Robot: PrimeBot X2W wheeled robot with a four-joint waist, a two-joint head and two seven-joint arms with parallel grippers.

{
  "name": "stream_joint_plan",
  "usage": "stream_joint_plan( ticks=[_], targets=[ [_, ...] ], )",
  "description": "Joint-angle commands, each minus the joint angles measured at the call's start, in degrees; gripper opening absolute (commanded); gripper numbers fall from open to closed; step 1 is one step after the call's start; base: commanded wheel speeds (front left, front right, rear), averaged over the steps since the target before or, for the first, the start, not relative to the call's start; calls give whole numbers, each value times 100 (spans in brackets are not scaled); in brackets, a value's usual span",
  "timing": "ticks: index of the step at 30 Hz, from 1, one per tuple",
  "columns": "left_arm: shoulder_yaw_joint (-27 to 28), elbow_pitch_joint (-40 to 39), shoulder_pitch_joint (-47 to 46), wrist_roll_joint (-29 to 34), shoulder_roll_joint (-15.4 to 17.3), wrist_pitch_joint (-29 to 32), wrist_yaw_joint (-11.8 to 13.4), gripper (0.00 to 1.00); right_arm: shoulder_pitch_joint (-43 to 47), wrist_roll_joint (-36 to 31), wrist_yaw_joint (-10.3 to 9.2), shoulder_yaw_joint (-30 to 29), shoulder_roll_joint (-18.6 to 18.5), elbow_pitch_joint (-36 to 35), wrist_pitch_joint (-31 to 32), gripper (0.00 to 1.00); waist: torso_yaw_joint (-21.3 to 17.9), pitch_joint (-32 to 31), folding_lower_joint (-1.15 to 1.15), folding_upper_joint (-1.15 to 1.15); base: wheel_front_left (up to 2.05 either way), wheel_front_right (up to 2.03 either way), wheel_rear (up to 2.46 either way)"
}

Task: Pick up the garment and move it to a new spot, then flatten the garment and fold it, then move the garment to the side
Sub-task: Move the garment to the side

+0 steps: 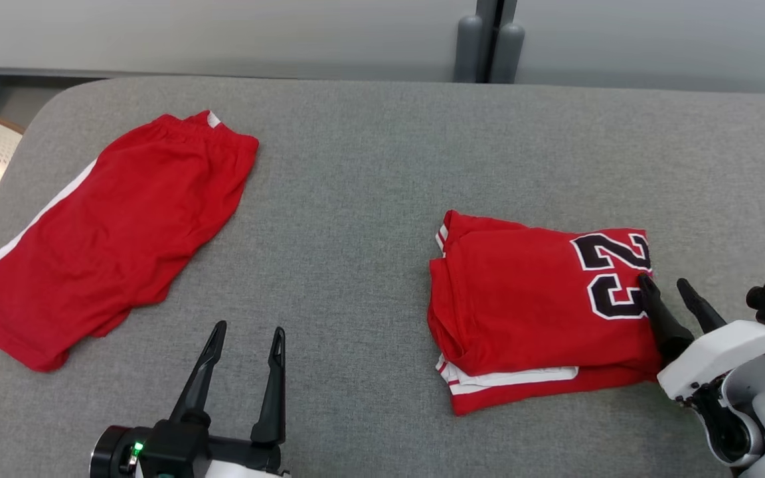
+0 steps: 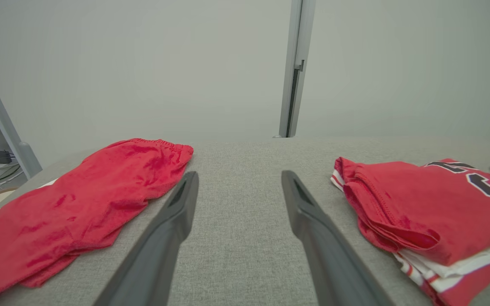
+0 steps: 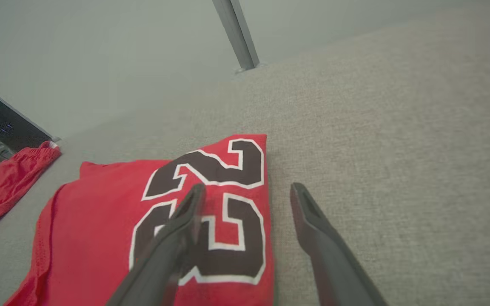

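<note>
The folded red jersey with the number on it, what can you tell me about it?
The red jersey is soft-looking cloth folded into a layered rectangle, a black, white-edged 23 lying sideways near its right end and white striped trim peeking from its near and left edges. It lies flat on the grey fabric surface, right of centre. The right gripper, jaws open, straddles its right edge, one finger over the number; contact is unclear.

Red jersey point(image 1: 528, 312), black white-edged "23" facing up: folded into a compact rectangle, white-trimmed layers showing at near edge, lying flat, right side of the grey fabric surface point(image 1: 369, 199).
</note>
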Motion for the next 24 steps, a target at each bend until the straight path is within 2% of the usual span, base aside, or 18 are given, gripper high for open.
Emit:
stream_joint_plan(
  ticks=[1, 6, 7, 8, 9, 15, 20, 24],
  targets=[
    [0, 3, -99, 3, 17, 0, 1, 100, -31, 105, -2, 46, -70, 43, 94, 100, 109, 189, 0, 0, 0, 0, 0],
    [-105, 47, -328, 17, 15, -1, 48, 100, -227, 914, -3, 456, -441, 174, 811, 100, 188, 449, 0, 0, 0, 0, 0],
    [-126, 40, -361, 23, 16, 0, 55, 100, -231, 1016, -3, 556, -465, 169, 915, 93, 194, 489, 0, 0, 0, 0, 0],
    [-160, 10, -429, 25, 15, -1, 84, 100, -249, 1231, -3, 693, -510, 87, 993, 26, 192, 572, 0, 0, 0, 0, 0],
    [-175, -5, -462, 21, 17, -1, 91, 100, -271, 1294, -3, 774, -567, 12, 988, 0, 184, 615, 0, 0, 0, 0, 0],
    [-206, -139, -691, 100, 16, 0, 15, 100, -790, 1067, -4, 940, -1209, -259, 275, 0, 42, 998, 0, 0, 0, 0, 0],
    [-206, -325, -957, 246, 16, -1, -101, 100, -1428, 422, -4, 869, -1827, -44, -238, 0, -187, 1502, 0, 0, 0, 0, 0],
    [-250, -511, -1211, 388, 17, 0, -242, 100, -1974, -104, -6, 564, -2404, 138, -430, 0, -363, 1995, 0, 0, 0, 0, 0]
  ],
)
